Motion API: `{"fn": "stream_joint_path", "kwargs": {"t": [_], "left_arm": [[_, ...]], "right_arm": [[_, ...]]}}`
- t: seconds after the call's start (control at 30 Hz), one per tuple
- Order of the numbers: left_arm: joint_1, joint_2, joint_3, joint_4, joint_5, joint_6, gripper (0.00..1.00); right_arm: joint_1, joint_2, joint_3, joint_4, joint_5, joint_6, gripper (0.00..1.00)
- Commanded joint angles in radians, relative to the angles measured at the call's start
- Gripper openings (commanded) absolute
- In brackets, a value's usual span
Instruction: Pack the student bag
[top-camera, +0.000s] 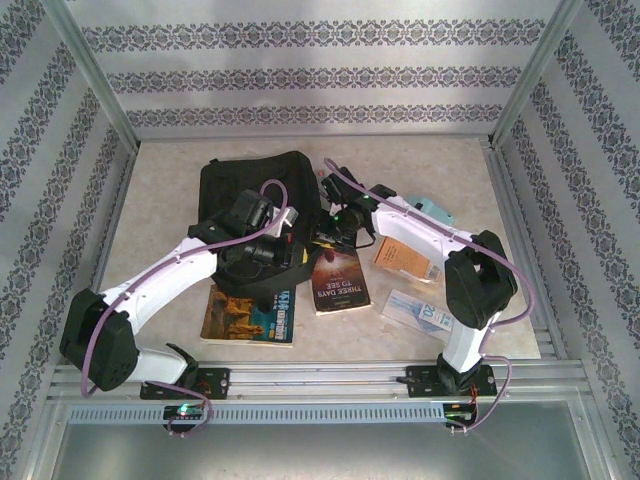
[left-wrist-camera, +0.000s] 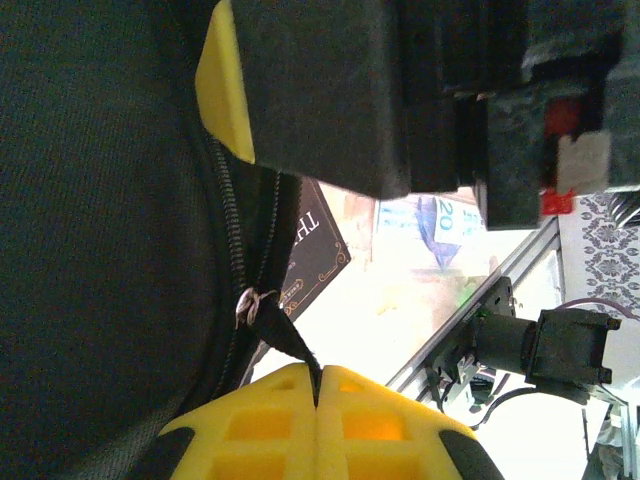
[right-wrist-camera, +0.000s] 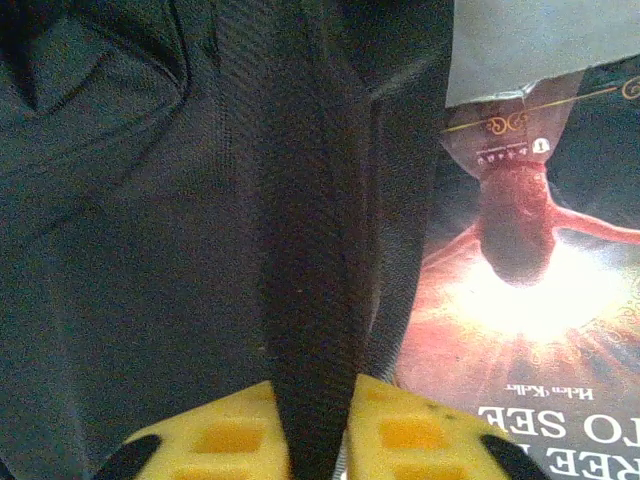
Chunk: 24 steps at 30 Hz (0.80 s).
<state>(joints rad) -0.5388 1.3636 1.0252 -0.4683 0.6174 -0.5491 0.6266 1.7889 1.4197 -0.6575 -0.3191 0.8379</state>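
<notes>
Item: student bag (top-camera: 232, 178), lying mid-table beside a paperback (top-camera: 338, 280). Holds: the left gripper (left-wrist-camera: 318, 385) is clenching the zip pull (left-wrist-camera: 288, 338); the right gripper (right-wrist-camera: 312, 405) is pinching a black strap (right-wrist-camera: 310, 250). Risk: the thin pull slipping free (fabric, little purchase). The arms (top-camera: 170, 275) are hiding the bag's opening overhead.

The backpack (top-camera: 250, 180) is black, and so are its zip tab (left-wrist-camera: 285, 340) and woven strap (right-wrist-camera: 310, 300). The left fingers (left-wrist-camera: 250, 435) and right fingers (right-wrist-camera: 220, 435) are yellow. The surface (top-camera: 440, 165) is mottled beige. At centre frame lies a dark book (top-camera: 340, 280) with a red-orange glow, and to its right an orange book (top-camera: 403, 258). The walls (top-camera: 300, 80) are white with dark ornamental bands.
</notes>
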Motion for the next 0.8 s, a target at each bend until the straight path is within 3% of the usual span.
{"fn": "stream_joint_path", "kwargs": {"t": [0.0,0.17,0.43,0.77], "left_arm": [[-0.016,-0.047,-0.006,-0.052,-0.020,0.052,0.00],[-0.015,-0.064,-0.001,-0.127,-0.039,0.096,0.00],[-0.013,-0.107,-0.034,-0.164,-0.050,0.101,0.00],[0.040,-0.175,-0.095,-0.185,-0.025,0.081,0.00]], "right_arm": [[0.003,0.017,0.062,-0.054,0.059,-0.073,0.09],[-0.020,0.057,0.140,-0.151,0.094,-0.183,0.00],[-0.072,0.089,0.177,-0.200,0.112,-0.247,0.00],[-0.109,0.089,0.223,-0.253,0.261,-0.303,0.00]]}}
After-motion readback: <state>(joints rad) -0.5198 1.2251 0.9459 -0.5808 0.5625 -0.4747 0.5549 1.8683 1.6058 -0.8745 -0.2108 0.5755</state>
